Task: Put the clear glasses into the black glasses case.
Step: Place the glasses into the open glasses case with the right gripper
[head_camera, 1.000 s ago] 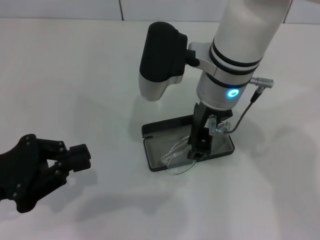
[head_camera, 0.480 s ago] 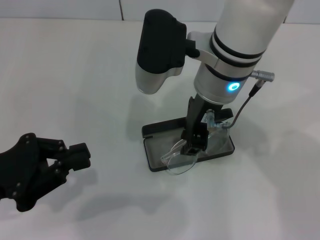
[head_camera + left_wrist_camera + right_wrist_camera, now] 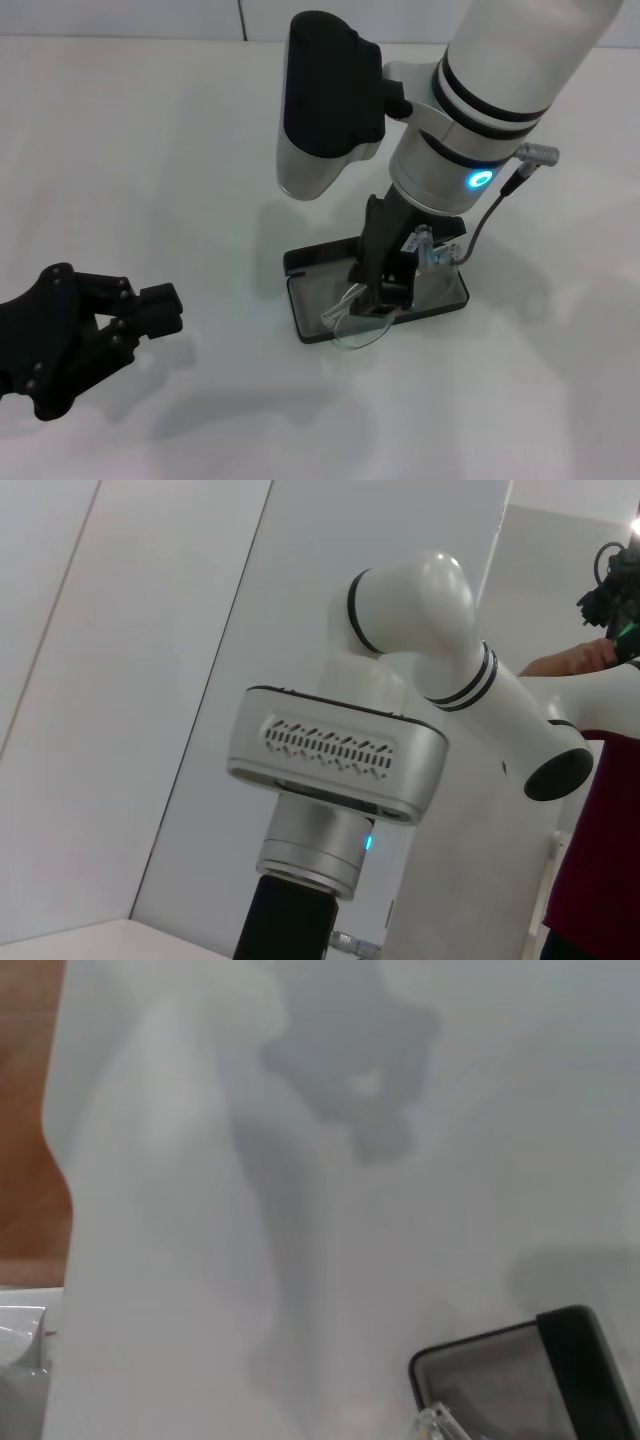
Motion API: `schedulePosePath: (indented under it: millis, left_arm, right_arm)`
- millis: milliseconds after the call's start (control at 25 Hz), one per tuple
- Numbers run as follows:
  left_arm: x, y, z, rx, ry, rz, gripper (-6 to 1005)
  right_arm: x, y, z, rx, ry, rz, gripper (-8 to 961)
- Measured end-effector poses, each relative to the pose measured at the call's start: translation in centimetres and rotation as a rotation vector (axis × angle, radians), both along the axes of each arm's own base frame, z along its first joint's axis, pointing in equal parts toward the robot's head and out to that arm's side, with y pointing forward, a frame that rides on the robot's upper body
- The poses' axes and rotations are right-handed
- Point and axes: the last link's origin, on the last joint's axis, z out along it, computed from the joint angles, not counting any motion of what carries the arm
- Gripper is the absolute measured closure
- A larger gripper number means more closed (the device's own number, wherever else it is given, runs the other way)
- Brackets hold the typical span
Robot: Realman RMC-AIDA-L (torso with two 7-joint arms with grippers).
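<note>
**Ana:** One arm does the work. The right gripper (image 3: 385, 290) hovers nearly upright above the open black glasses case (image 3: 450, 298), which lies toward the middle of the white table (image 3: 150, 150). Its fingers are near the clear glasses (image 3: 352, 318), though whether they are open or closed on them is hard to make out.

**Ben:** Where do the glasses sit?

**Ana:** Partly in. One lens hangs over the case's front rim near its left corner, and an arm tip shows by the fingers, above the lining.

**Ben:** So how should the robot finish well?

**Ana:** Probably by gripping the frame and nudging it toward the case's back edge until the lens clears the rim, lowering it flat, then letting go gently and lifting straight up.

**Ben:** And the left gripper (image 3: 95, 335)?

**Ana:** Parked near the table's front left corner, fingers drawn together, holding nothing.
</note>
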Motion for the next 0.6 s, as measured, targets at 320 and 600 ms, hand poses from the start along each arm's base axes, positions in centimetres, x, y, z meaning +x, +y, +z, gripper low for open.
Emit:
schedulePosePath:
  millis: [320, 600]
  left_arm:
    - [0.0, 0.0, -0.1, -0.002, -0.003, 0.001, 909]
    - [0.0, -0.1, -0.1, -0.002, -0.004, 0.004, 909]
  right_arm:
    - [-0.6, -0.5, 0.0, -0.040, 0.039, 0.034, 661]
    - [-1.2, -1.1, 0.2, -0.109, 0.096, 0.020, 661]
